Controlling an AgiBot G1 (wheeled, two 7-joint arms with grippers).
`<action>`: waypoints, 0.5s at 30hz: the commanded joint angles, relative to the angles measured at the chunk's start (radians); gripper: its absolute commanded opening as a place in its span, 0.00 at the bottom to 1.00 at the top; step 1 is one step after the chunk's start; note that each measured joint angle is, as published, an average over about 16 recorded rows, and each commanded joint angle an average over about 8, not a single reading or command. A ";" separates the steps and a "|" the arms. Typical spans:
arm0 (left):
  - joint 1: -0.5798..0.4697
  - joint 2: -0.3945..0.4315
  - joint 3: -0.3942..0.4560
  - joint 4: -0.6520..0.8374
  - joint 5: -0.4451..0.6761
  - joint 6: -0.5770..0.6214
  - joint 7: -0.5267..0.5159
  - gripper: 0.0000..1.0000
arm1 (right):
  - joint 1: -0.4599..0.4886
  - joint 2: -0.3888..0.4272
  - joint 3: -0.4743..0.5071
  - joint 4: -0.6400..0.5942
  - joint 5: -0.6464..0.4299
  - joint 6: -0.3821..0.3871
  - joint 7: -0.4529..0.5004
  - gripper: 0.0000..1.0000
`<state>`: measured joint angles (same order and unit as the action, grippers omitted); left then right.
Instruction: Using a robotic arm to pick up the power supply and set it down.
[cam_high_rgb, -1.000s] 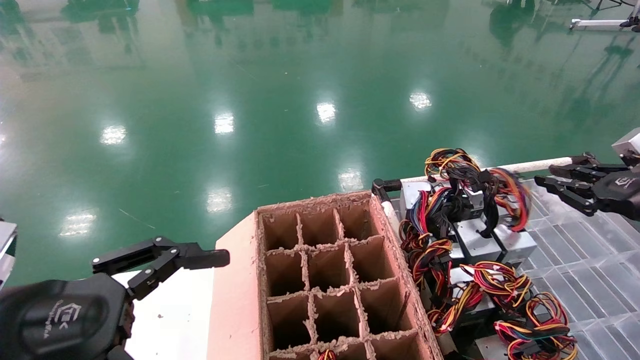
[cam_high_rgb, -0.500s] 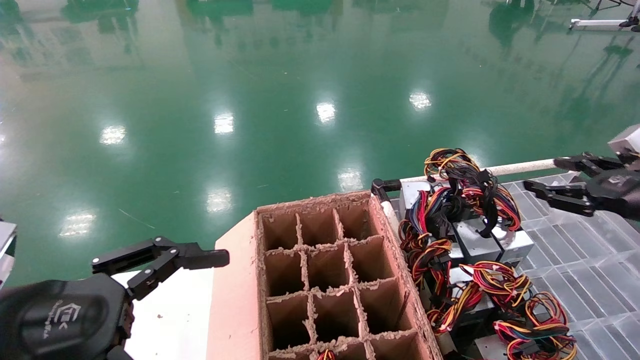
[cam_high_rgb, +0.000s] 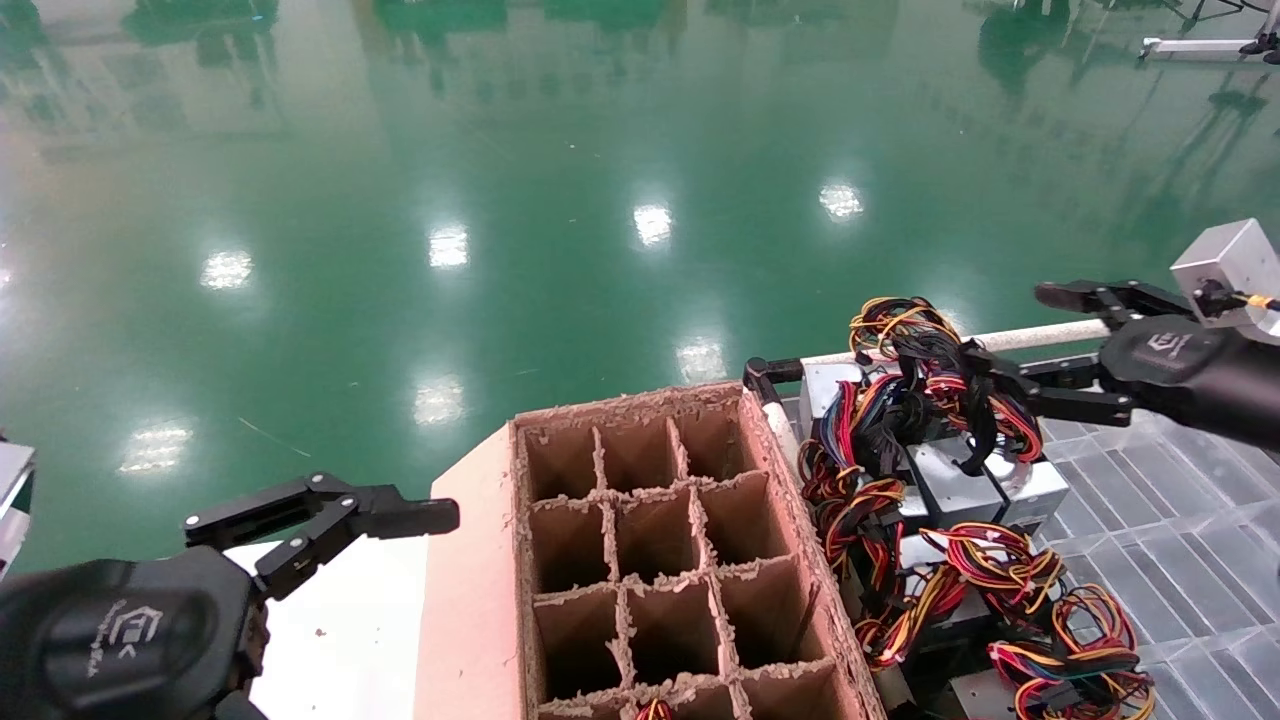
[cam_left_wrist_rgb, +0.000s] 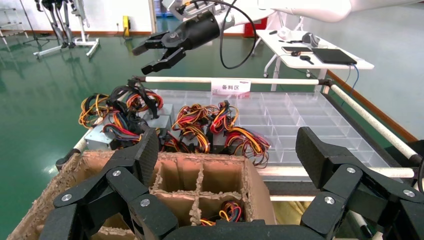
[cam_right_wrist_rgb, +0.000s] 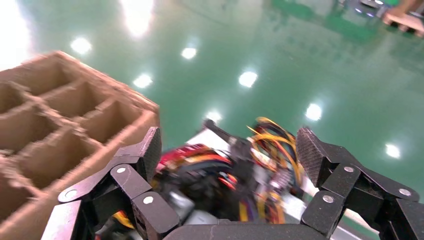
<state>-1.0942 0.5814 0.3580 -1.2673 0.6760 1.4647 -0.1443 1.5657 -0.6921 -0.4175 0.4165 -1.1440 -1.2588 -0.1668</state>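
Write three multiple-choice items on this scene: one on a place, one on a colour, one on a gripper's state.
1. Where is the right black long-fingered gripper?
A. Above the wired grey metal power supplies
B. Inside the brown divided cardboard box
C. On the floor

2. What colour is the glossy floor?
A. Grey
B. Green
C. Red

3. How are the right gripper's fingers?
A. Shut on a supply
B. Spread open, holding nothing
C. Hidden

Answers: 1 A, it hangs over the wire bundles; 2 B, green all around; 3 B, the right wrist view shows a wide gap.

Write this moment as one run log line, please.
right gripper: open, above power supply pile | left gripper: open, parked beside cardboard box | grasp: none
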 joint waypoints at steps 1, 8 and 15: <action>0.000 0.000 0.000 0.000 0.000 0.000 0.000 1.00 | -0.024 0.004 0.007 0.043 0.020 -0.012 0.017 1.00; 0.000 0.000 0.000 0.000 0.000 0.000 0.000 1.00 | -0.110 0.018 0.031 0.194 0.092 -0.053 0.079 1.00; 0.000 0.000 0.000 0.000 0.000 0.000 0.000 1.00 | -0.195 0.032 0.055 0.344 0.164 -0.094 0.141 1.00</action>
<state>-1.0943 0.5814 0.3581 -1.2672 0.6759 1.4646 -0.1442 1.3709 -0.6600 -0.3628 0.7607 -0.9800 -1.3527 -0.0262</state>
